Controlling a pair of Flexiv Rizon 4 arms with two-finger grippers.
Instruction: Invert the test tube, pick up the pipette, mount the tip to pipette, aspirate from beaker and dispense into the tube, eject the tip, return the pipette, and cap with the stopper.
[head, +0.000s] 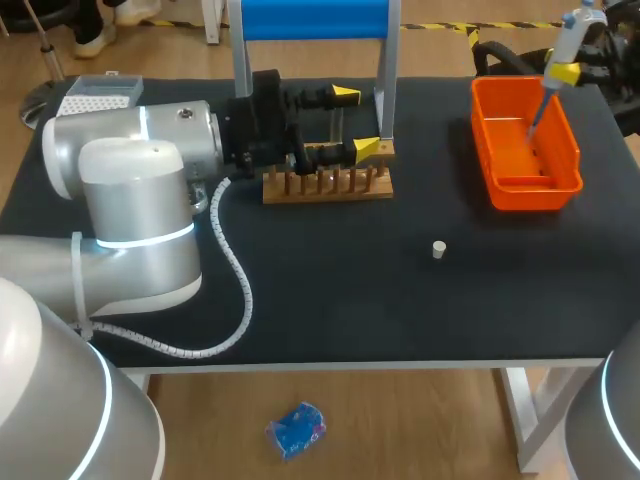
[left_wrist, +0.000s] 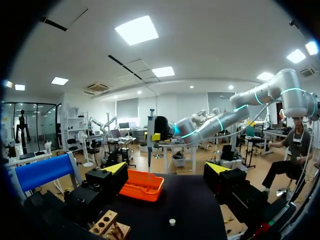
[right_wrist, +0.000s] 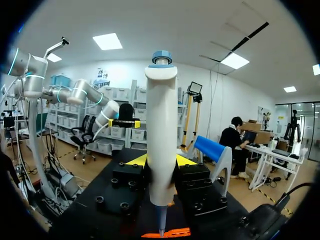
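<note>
A: Between the fingers of the right gripper (right_wrist: 161, 161), what is held?
B: The pipette (right_wrist: 161, 135) is clamped upright, its lower end above the orange bin (head: 575, 150).
A: And the left gripper (head: 357, 122)?
B: Its jaws are spread wide, nothing gripped; the wooden rack (head: 327, 186) is beneath them, the stopper (head: 438, 249) ahead.

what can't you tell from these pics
Beaker: in no view; in the head view the left arm covers the left of the table.
Tube: one seen in the rack, which is partly behind the left fingers.
End of the pipette: too small to tell if a tip is on.
</note>
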